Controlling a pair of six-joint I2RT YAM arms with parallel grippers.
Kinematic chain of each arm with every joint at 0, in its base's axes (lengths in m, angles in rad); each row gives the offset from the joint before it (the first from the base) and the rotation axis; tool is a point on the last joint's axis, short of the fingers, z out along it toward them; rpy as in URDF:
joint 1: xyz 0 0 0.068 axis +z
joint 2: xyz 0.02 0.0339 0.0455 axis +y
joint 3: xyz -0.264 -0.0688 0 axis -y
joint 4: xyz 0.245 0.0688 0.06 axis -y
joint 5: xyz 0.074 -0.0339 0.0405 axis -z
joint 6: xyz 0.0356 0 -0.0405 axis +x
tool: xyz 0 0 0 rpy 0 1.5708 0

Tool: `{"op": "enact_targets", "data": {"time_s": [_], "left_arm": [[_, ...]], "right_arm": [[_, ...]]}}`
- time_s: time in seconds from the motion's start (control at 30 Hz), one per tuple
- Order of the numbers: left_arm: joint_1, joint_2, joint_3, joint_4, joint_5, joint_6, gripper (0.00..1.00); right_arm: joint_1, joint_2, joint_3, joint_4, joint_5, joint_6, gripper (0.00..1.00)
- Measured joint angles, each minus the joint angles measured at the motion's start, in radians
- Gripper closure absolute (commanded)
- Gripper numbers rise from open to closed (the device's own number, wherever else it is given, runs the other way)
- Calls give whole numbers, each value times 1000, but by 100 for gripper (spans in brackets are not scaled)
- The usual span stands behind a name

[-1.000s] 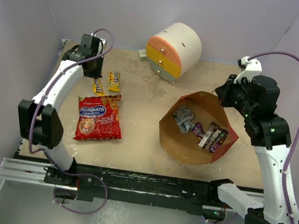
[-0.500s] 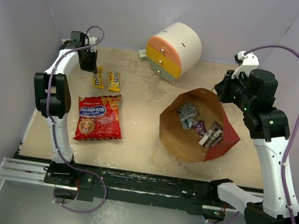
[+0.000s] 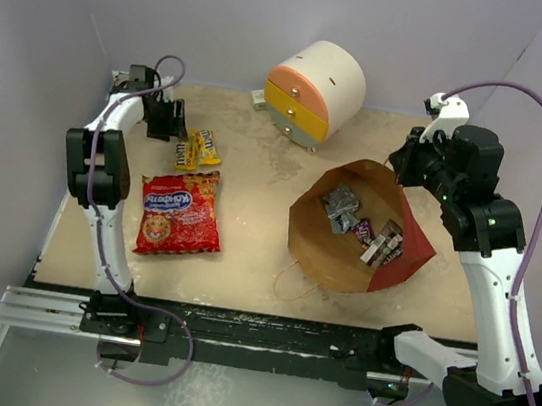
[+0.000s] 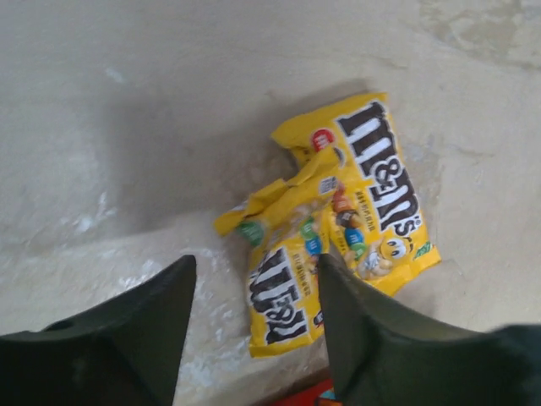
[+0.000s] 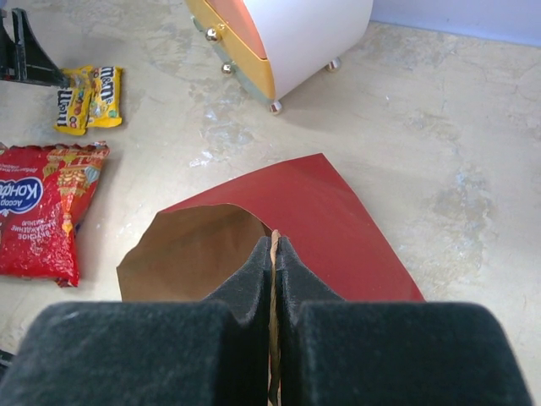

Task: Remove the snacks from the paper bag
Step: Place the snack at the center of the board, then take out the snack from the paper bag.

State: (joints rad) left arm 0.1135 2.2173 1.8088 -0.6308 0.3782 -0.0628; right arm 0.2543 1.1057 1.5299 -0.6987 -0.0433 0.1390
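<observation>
The paper bag (image 3: 338, 268) stands upright, mouth facing up, red outside (image 5: 338, 220) and brown inside. My right gripper (image 3: 409, 168) (image 5: 273, 243) is shut on its thin string handle at the far rim. Inside lie silver foil packets (image 3: 337, 208) and brown and purple candy packets (image 3: 383, 242). Two yellow candy packets (image 3: 198, 148) lie overlapping on the table at the far left, one (image 4: 385, 190) beyond the other (image 4: 283, 283). Just left of them my left gripper (image 3: 169, 118) (image 4: 256, 266) stands open, holding nothing. The red crisp packet (image 3: 181, 213) lies flat near them.
A round white cabinet (image 3: 318, 86) with orange and yellow drawers stands at the back centre, also seen in the right wrist view (image 5: 292, 34). The enclosure's walls close in the table's left, back and right sides.
My left gripper has opened and let go of a yellow packet, which now rests against the other yellow one. The right gripper has hardly moved.
</observation>
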Motion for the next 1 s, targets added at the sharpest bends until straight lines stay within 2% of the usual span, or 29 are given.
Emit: {"op": "enact_targets", "data": {"time_s": [0.13, 0.27, 0.43, 0.53, 0.63, 0.7, 0.87, 1.0], "left_arm": [[16, -35, -1, -35, -49, -10, 28], [21, -166, -60, -72, -72, -75, 28], [-7, -558, -388, -17, -3, -211, 27], [-117, -800, -565, -4, 18, -276, 27], [-240, -954, -660, 3, 73, -341, 27], [-275, -1042, -714, 9, 103, -393, 26], [-342, -1181, -779, 63, 136, -523, 26], [-465, -1239, -793, 156, 126, -603, 25]], "right_arm": [[0, 0, 0, 0, -1, 3, 100], [0, -2, 0, 0, -1, 7, 100], [0, -25, -6, 5, 0, 11, 100], [0, -59, -30, 8, -1, 20, 100], [0, -81, -53, 10, -9, 42, 100], [0, -90, -71, 11, -24, 62, 100], [0, -100, -118, 21, -60, 132, 100], [0, -112, -158, 38, -92, 205, 100]]}}
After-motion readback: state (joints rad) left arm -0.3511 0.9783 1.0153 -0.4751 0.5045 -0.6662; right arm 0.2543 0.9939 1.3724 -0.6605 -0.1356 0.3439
